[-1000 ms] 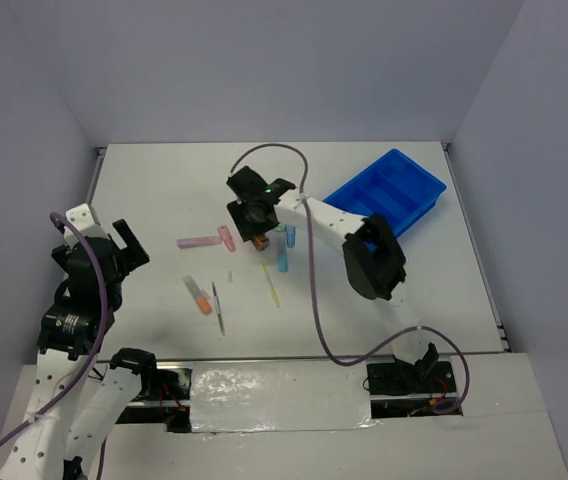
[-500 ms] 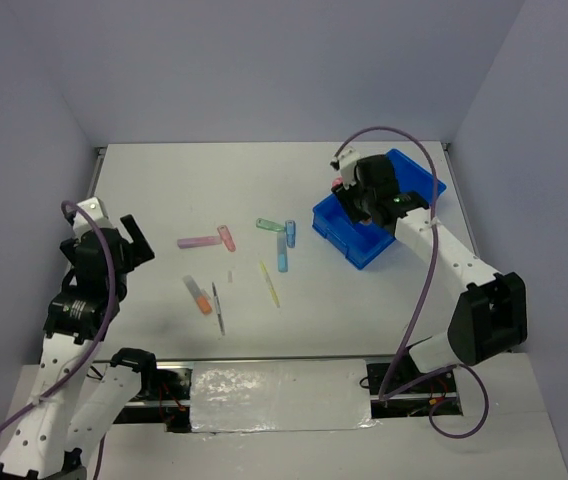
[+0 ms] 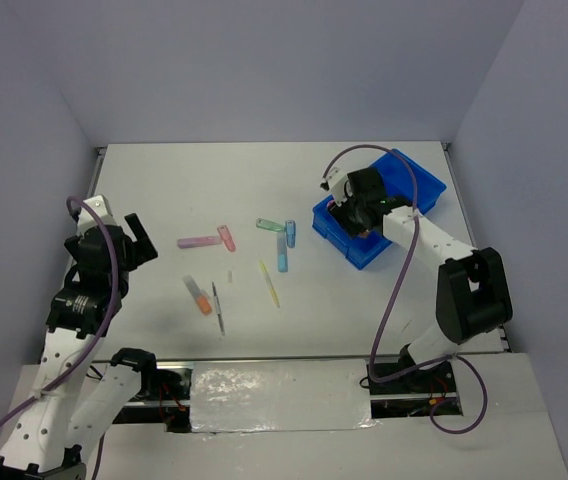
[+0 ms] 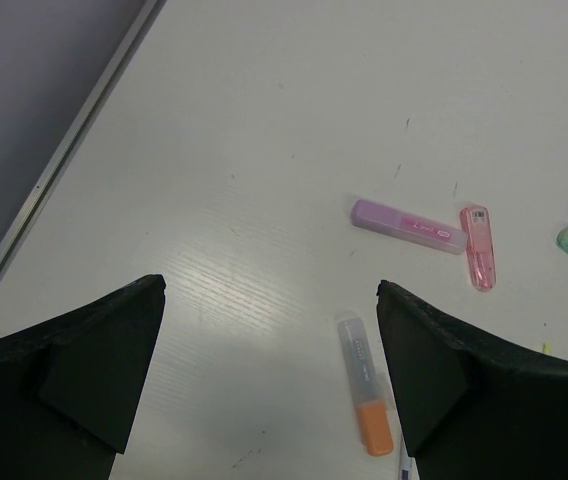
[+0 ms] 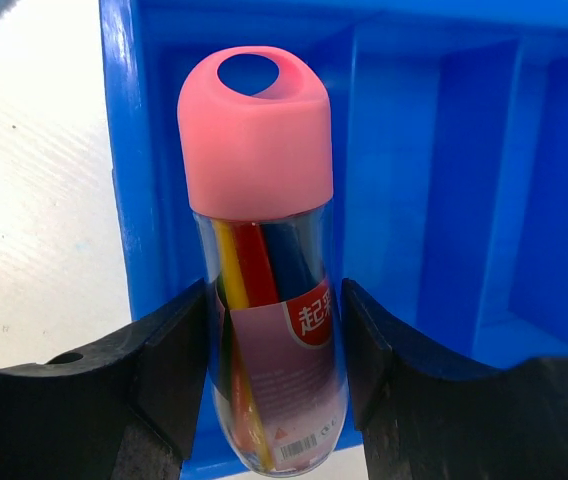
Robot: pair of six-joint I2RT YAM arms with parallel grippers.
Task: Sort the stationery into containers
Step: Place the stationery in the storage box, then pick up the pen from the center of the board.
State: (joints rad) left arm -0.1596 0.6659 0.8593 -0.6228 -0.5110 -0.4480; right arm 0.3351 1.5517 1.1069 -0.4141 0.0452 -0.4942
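**Q:** Gripping what, exactly, was the right end effector?

**A:** A clear tube with a pink cap. The fingers were clenched on its lower body, and coloured pens showed inside it.

**Q:** Where was the clear tube?

**A:** It was over the blue tray, at the corner nearest the loose stationery. In the right wrist view it stood before the compartment next to the tray's outer wall. Whether it touched the tray could not be told.

**Q:** And the left end effector?

**A:** It was released, jaws wide apart and grasping nothing, above the left side of the tabletop.

**Q:** What lay loose?

**A:** 9 pieces lay on the tabletop between the 2 arms:
- a lilac highlighter just beside a pink highlighter
- a green highlighter near a short blue marker and a long blue marker
- a yellow pen
- a small pale piece
- an orange marker beside a grey pen
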